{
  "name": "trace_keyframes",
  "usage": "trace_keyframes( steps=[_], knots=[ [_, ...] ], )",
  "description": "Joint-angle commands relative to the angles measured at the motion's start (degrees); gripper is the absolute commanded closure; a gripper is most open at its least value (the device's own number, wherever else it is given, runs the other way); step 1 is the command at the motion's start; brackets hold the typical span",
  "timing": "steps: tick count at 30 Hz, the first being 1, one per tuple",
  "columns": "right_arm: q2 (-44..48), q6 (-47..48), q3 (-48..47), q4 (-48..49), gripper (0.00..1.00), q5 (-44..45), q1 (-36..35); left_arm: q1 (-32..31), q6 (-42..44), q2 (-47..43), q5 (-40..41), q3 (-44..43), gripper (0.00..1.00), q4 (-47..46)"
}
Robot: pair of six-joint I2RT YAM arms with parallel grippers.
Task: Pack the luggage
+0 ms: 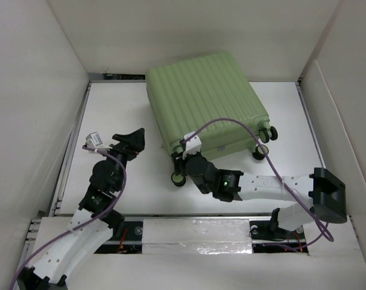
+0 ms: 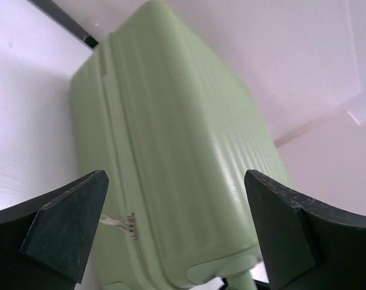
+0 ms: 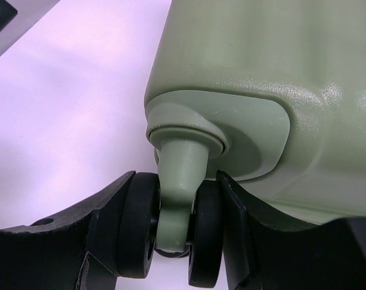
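Observation:
The luggage (image 1: pixel 204 99) is a pale green ribbed hard-shell suitcase lying closed on the white table, its black caster wheels facing the near right. My right gripper (image 1: pixel 181 169) is at its near-left corner. In the right wrist view the gripper (image 3: pixel 173 232) is shut on that corner's twin caster wheel (image 3: pixel 140 232), one finger against each black wheel, below the green shell (image 3: pixel 261 66). My left gripper (image 1: pixel 132 140) is open and empty, left of the suitcase. In the left wrist view the gripper (image 2: pixel 176 232) faces the luggage's side (image 2: pixel 183 151) and a zipper pull (image 2: pixel 129 225).
Two more casters (image 1: pixel 268 133) (image 1: pixel 259 152) stick out at the suitcase's right corner. White walls enclose the table on the left, back and right. A purple cable (image 1: pixel 231 124) arcs over the suitcase. A dark block (image 1: pixel 328 193) sits at the right arm's end.

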State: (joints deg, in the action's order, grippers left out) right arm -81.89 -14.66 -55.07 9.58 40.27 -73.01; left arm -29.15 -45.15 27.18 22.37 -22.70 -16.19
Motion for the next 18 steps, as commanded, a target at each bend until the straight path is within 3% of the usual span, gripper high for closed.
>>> trace_keyframes(
  steps=[1, 3, 4, 7, 8, 14, 18],
  knots=[
    [1.3, 3.4, -5.1, 7.9, 0.99, -16.7, -7.8, -0.1, 0.0, -3.6, -4.1, -4.9, 0.03, 5.8],
    [2.4, 3.7, -5.7, 6.3, 0.73, -15.5, -8.5, -0.1, 0.7, -5.2, -6.2, -6.0, 0.01, 7.5],
    [2.9, 3.9, -6.4, 5.5, 0.50, -15.0, -8.5, -0.1, 0.9, -5.6, -6.6, -7.3, 0.01, 9.3],
    [5.8, 4.5, -6.3, 3.0, 0.24, -11.2, -9.1, -0.1, 2.4, -6.7, -8.1, -9.9, 0.01, 12.1],
    [6.8, 4.7, -5.8, 2.5, 0.00, -10.4, -9.1, -0.1, 2.9, -7.0, -8.8, -10.5, 0.01, 12.6],
    [21.2, 6.3, -1.0, -1.8, 0.00, 0.1, -9.1, -0.1, 7.5, -8.9, -10.3, -16.0, 0.01, 13.8],
    [35.4, 8.6, 5.8, -5.3, 0.00, 15.6, -9.1, -0.1, 11.4, -8.5, -9.1, -20.5, 0.01, 16.0]
  ],
)
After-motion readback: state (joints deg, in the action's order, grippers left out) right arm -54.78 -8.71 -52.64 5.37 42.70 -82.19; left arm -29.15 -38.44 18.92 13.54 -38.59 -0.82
